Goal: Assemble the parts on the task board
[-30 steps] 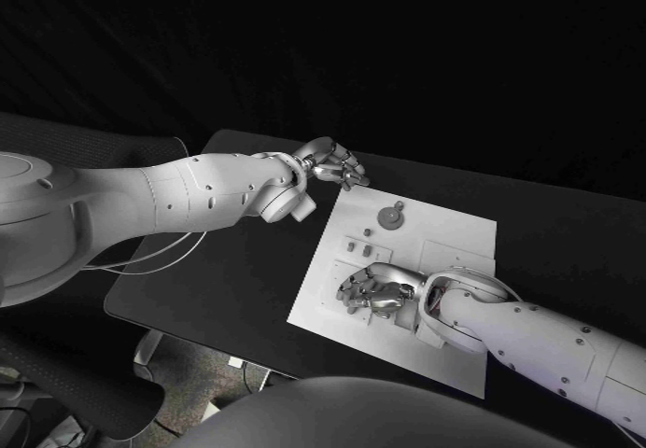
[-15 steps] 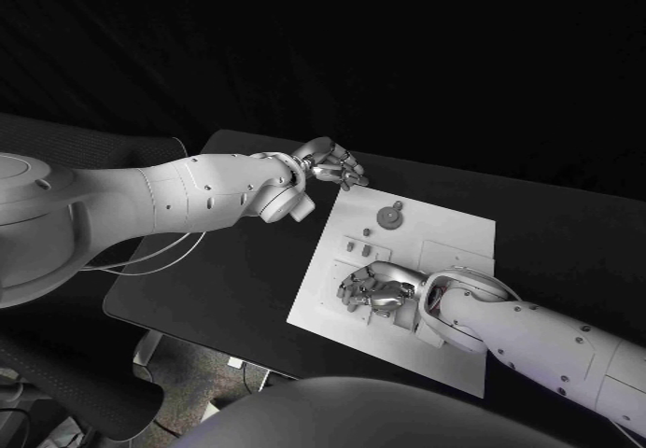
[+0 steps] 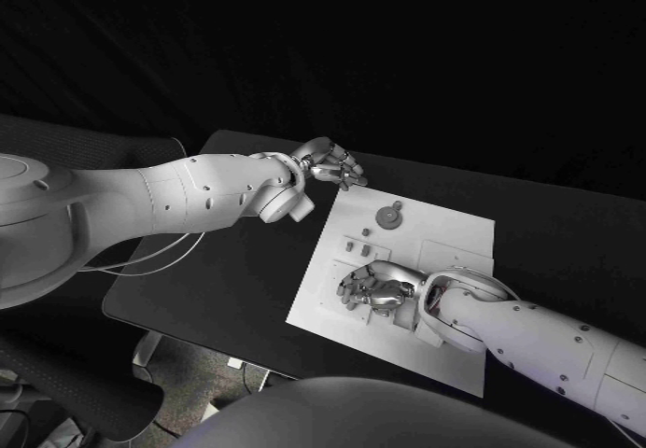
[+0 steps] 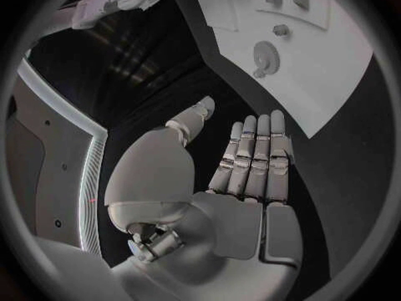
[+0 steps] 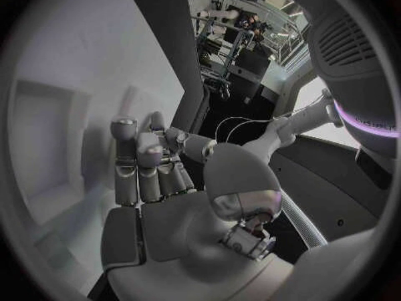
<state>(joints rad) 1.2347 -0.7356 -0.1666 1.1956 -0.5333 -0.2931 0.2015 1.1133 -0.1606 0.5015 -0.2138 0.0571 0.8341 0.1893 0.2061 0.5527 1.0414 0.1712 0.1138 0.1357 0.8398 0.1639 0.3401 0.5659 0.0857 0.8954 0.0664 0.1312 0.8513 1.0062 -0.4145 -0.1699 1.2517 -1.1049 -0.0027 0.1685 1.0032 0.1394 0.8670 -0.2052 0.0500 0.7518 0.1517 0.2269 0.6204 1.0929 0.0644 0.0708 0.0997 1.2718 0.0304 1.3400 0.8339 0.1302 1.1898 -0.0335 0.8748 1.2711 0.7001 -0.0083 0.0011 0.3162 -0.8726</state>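
Work centres on the flat white rectangular task board, which lies in the middle of the black table with its small grey parts spread over it. A round grey gear-like disc sits near the board's far corner, and a few small grey pegs stand in a cluster between that disc and the right hand.

The silver many-fingered right hand hovers well above the board's near-left region, fingers curled downward. Whether it has a part pinched under those fingertips cannot be told: the head view hides the contact, and the right wrist view shows the fingers bent over bare white board with nothing clearly between them.

The silver left hand hovers just off the board's far-left corner, above the black table. In the left wrist view its fingers lie straight and side by side, thumb apart, holding nothing, with the disc and pegs visible beyond them.

The step in hand looks like picking or seating a small part under the right hand. To do it well, the fingertips should close on the part's sides rather than press it flat, lift it straight, and keep it upright so it meets its socket squarely. The left hand is well placed to press the board's corner and stop it sliding. A slanted part would likely jam, so any push down should be light until it seats.
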